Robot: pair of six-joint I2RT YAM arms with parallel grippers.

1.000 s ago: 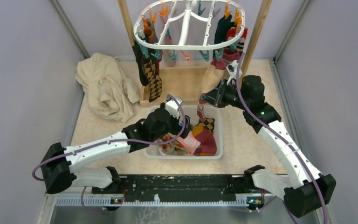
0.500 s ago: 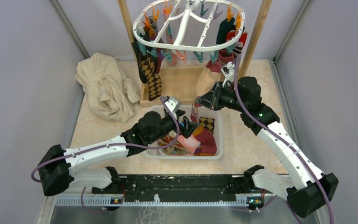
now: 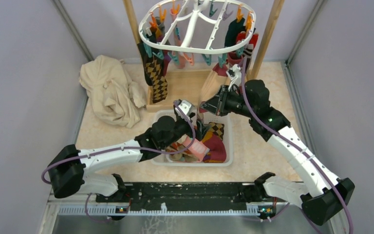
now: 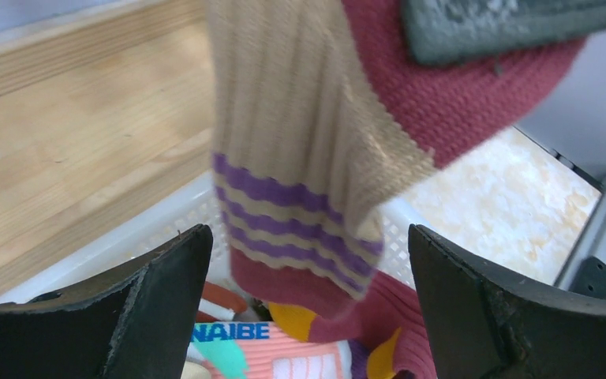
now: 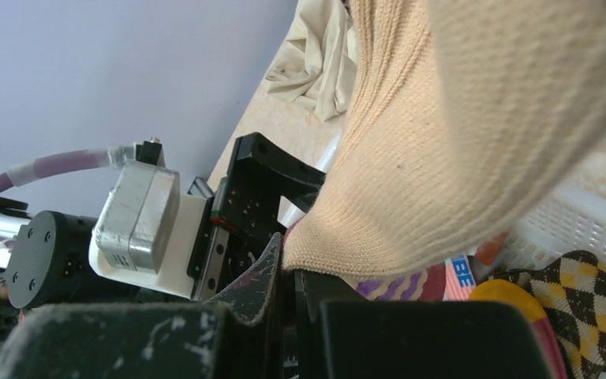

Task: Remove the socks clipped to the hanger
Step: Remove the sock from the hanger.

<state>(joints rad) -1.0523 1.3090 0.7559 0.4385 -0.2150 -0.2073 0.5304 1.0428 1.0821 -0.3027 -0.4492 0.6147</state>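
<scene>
The white oval hanger (image 3: pixel 197 48) hangs at the back with teal and orange clips. Socks stay clipped to it: an argyle pair (image 3: pixel 158 78) on the left, dark green and red ones (image 3: pixel 237 36) on the right. A beige sock with purple stripes (image 3: pixel 212 85) (image 4: pixel 300 150) (image 5: pixel 458 134) stretches down from the right-hand clips. My right gripper (image 3: pixel 204 106) (image 5: pixel 290 272) is shut on it, low on the sock. My left gripper (image 3: pixel 195 127) (image 4: pixel 308 308) stands wide open just under it, above the basket, and the sock's striped end dangles between its fingers (image 4: pixel 158 308).
A white mesh basket (image 3: pixel 227 146) (image 4: pixel 110 245) below the grippers holds several loose socks. A wooden frame with posts (image 3: pixel 269 36) and a base board (image 3: pixel 187 85) carries the hanger. A crumpled cream cloth (image 3: pixel 109 90) lies at the left.
My right gripper has moved left and nearer with the beige sock, stretching it from its clip. The hanger has swung slightly. My left gripper has shifted a little right, still open.
</scene>
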